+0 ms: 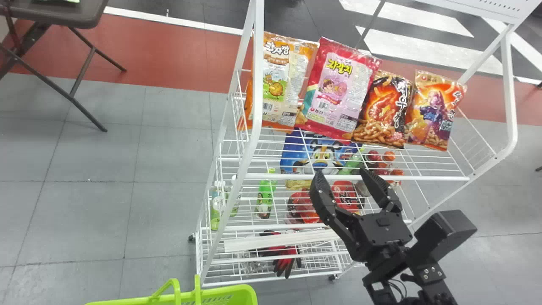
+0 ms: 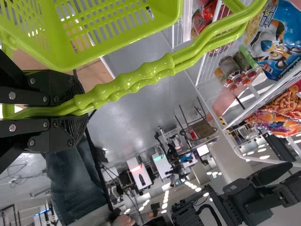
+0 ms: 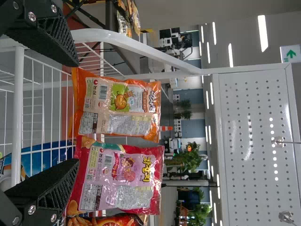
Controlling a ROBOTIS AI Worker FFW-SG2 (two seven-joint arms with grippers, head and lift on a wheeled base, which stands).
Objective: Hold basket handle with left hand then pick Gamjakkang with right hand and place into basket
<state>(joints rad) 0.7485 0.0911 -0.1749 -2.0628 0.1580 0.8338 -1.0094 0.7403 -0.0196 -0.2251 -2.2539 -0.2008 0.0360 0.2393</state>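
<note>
Black left fingers point(image 2: 70, 130) clench the handle point(image 2: 136, 76) in left wrist view; head view's right fingers point(image 1: 322, 195) gape.

The left gripper point(image 2: 84, 109) is clamped closed, the right gripper point(image 1: 341, 170) spread wide open

one wire rack point(image 1: 423, 178), four snack bags point(image 1: 336, 91) up top, one blue bag point(image 1: 290, 148) below, one basket point(image 1: 244, 292)

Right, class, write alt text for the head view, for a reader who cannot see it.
A robot's open black right gripper hovers before a white wire rack, its top shelf lined with four snack bags; a green basket shows at the bottom edge.
</note>
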